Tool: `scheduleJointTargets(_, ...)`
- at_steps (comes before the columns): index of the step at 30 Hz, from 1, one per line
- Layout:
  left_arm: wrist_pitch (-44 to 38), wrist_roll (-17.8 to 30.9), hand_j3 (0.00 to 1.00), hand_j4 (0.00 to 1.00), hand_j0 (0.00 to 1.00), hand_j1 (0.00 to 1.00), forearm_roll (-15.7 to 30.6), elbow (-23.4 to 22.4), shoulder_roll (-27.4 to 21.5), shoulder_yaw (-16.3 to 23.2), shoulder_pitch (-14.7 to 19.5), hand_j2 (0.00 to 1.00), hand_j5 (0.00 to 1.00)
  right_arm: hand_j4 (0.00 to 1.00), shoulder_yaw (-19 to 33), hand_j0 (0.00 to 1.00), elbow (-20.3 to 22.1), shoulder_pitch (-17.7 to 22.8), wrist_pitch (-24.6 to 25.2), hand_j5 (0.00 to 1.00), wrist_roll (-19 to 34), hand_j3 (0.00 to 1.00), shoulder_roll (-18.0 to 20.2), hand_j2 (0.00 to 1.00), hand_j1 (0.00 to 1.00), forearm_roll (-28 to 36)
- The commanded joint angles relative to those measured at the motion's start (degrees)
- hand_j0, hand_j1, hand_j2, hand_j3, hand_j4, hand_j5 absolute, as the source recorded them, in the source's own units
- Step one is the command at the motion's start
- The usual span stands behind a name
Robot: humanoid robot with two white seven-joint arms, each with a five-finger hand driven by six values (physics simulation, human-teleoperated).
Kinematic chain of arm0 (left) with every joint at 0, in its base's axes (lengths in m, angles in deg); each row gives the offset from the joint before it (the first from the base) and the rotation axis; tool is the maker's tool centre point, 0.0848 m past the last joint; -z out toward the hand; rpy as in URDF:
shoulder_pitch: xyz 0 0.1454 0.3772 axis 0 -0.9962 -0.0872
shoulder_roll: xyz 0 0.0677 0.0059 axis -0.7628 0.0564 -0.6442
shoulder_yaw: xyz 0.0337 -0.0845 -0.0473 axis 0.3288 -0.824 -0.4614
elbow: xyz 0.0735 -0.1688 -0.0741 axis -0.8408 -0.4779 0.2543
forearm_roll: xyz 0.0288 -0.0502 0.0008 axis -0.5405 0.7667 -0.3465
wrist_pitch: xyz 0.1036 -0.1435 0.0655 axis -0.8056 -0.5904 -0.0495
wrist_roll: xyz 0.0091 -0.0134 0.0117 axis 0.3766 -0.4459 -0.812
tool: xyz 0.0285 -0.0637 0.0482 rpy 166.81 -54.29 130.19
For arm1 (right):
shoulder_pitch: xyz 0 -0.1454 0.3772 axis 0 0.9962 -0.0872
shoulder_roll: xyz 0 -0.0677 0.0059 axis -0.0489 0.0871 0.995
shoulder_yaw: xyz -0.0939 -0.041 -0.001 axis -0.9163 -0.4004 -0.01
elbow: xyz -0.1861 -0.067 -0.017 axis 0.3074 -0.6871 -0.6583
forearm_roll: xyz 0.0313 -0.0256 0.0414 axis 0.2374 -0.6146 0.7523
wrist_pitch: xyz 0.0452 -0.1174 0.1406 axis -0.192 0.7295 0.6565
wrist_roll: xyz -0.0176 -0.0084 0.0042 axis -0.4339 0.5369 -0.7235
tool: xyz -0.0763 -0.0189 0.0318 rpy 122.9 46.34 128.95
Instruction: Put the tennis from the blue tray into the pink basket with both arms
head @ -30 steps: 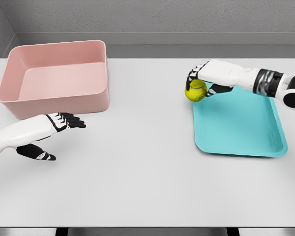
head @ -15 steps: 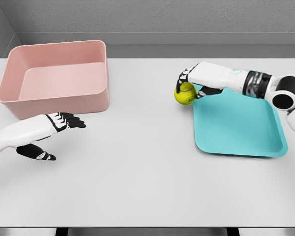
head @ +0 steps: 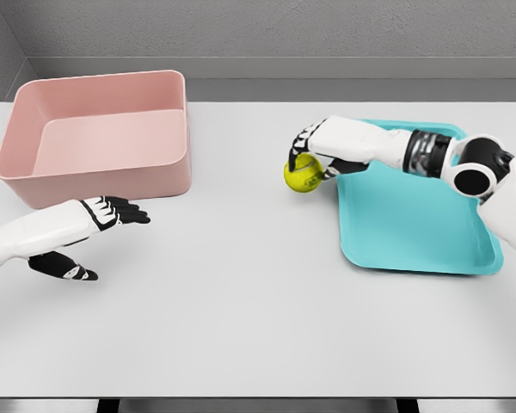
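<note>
Spanning the whole scene, a white table (head: 258,301), with everything else resting on it or hanging over it. Sitting far to the left of the right hand, at the table's back left corner, the pink basket (head: 159,176), upright, open-topped and holding nothing. Lying just right of and under the right forearm, the blue tray (head: 421,224), flat on the table's right side, its inner surface bare. Reaching in from the right edge across the tray's back left corner, the right arm, white with a dark banded wrist. Curled down over the top of the ball, the right hand (head: 314,148), dark fingertips wrapped around the upper half in a clasp from above. Hanging directly beneath that palm and just past the tray's left rim, the tennis ball (head: 302,174), yellow-green, over bare tabletop and clear of the tray; whether touching the table or lifted off it, cannot tell. Lying between the ball and the basket, only open table, nothing blocking the stretch leftward. Entering from the lower left edge, the left arm, well apart from the ball and the right hand. Held low in front of the basket's near wall, the left hand (head: 99,225), fingers (head: 125,212) stretched out flat and pointing right, thumb dropped below toward the table, gripping nothing. Separating the left hand from the basket's front wall, a narrow strip of table, no contact between them.
</note>
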Motion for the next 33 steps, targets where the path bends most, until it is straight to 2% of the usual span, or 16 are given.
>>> scheduleJointTargets(1, -0.02, -0.03, 1.00, 1.00, 1.00, 1.00, 0.38, 0.05, 0.10, -0.04, -0.09, 1.00, 1.00, 0.51, -0.32, 0.51, 0.03, 0.00, 0.13, 0.51, 0.01, 0.51, -0.71, 0.51, 0.51, 0.42)
scheduleJointTargets(9, -0.02, 0.06, 1.00, 1.00, 1.00, 1.00, 0.38, 0.05, 0.18, -0.04, -0.09, 1.00, 1.00, 0.51, -2.16, 0.51, -0.67, 0.18, 0.13, 0.51, 0.45, 0.51, -2.65, 0.51, 0.51, 0.16)
scheduleJointTargets(18, -0.02, 0.06, 1.00, 1.00, 1.00, 1.00, 0.38, 0.05, -0.08, -0.04, -0.18, 1.00, 1.00, 0.52, -3.30, 0.52, -1.11, 0.44, 0.13, 0.52, 0.54, 0.52, -2.73, 0.52, 0.52, -0.11)
scheduleJointTargets(19, -0.02, 0.06, 1.00, 1.00, 1.00, 1.00, 0.47, 0.05, -0.08, -0.04, -0.18, 1.00, 1.00, 0.66, -3.48, 0.66, -1.20, 0.44, 0.13, 0.66, 0.54, 0.66, -2.82, 0.66, 0.66, -0.11)
scheduleJointTargets(20, -0.02, 0.06, 1.00, 1.00, 1.00, 1.00, 0.47, 0.05, -0.08, -0.04, -0.18, 1.00, 1.00, 1.00, -3.39, 1.00, -1.82, 0.09, 0.13, 1.00, 0.28, 1.00, -3.44, 1.00, 1.00, -0.02)
scheduleJointTargets(23, -0.02, 0.06, 1.00, 1.00, 1.00, 1.00, 0.64, 0.31, 0.18, -0.22, 0.09, 1.00, 1.00, 1.00, -3.22, 1.00, -2.52, 0.09, 0.13, 1.00, 0.10, 1.00, -3.70, 1.00, 1.00, -0.02)
scheduleJointTargets(26, -0.02, -0.03, 1.00, 1.00, 1.00, 1.00, 0.99, 2.51, 0.45, -1.36, 0.70, 1.00, 1.00, 1.00, -2.60, 1.00, -2.08, 0.00, 0.13, 1.00, -0.16, 1.00, -3.26, 1.00, 1.00, 0.16)
scheduleJointTargets(28, -0.02, -0.03, 1.00, 1.00, 1.00, 1.00, 0.91, 3.30, 1.59, -1.97, 1.31, 1.00, 1.00, 1.00, -2.07, 1.00, -1.12, 0.00, 0.13, 1.00, -0.25, 1.00, -1.59, 1.00, 1.00, 0.42)
scheduleJointTargets(31, -0.02, 0.41, 1.00, 1.00, 1.00, 1.00, 0.55, 4.00, 5.37, -1.80, 4.30, 1.00, 1.00, 1.00, -0.94, 1.00, 0.64, 0.09, 0.13, 1.00, -0.08, 1.00, 1.83, 1.00, 1.00, 3.23)
scheduleJointTargets(32, -0.02, 0.41, 1.00, 1.00, 1.00, 1.00, 0.47, 4.62, 5.46, -1.80, 4.83, 1.00, 1.00, 1.00, 2.58, 1.00, 3.01, 0.79, 0.13, 1.00, 0.80, 1.00, 6.13, 1.00, 1.00, 3.23)
scheduleJointTargets(33, -0.02, 0.41, 1.00, 1.00, 1.00, 1.00, 0.47, 4.71, 5.55, -1.80, 5.36, 1.00, 1.00, 1.00, 5.57, 1.00, 3.28, 1.58, 0.13, 1.00, 1.16, 1.00, 9.65, 1.00, 1.00, 3.32)
